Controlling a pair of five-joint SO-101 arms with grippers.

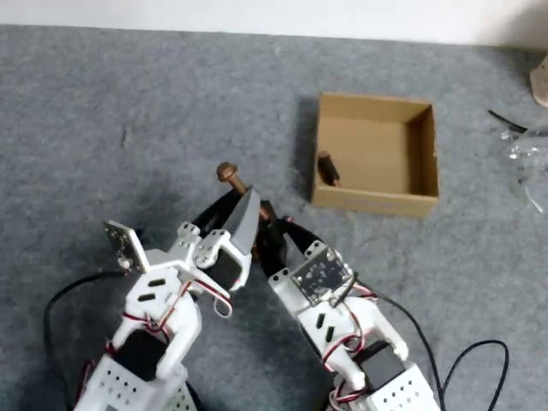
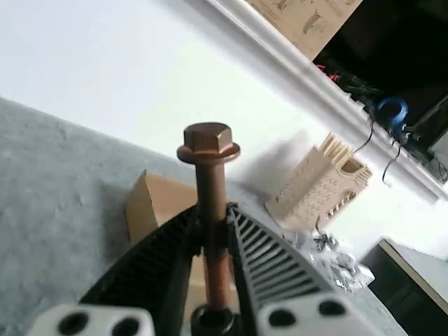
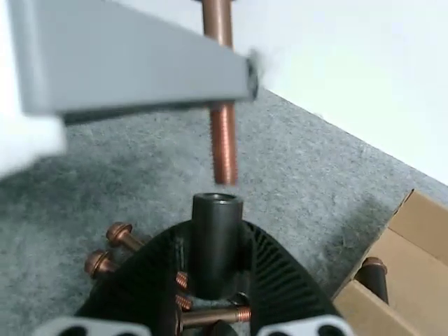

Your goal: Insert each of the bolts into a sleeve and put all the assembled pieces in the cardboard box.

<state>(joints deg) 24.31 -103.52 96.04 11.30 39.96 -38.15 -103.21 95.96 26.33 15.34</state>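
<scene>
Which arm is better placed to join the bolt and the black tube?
Left, probably: the left gripper holds the bolt with its tip close to the open end of the sleeve, which the right gripper holds facing it. Advancing the bolt looks simplest.

Both arms stretch forward side by side and lean in toward each other, so their fingertips nearly meet. The left gripper (image 1: 242, 208) is clamped on a bolt (image 2: 208, 175), head pointing away from the wrist (the shaft runs down between its ribbed fingers (image 2: 266, 259)). The right gripper (image 1: 267, 224) sits just beside and below it, closed around a dark sleeve (image 3: 217, 227) held upright, open end facing the bolt's tip with a small gap between them.
</scene>
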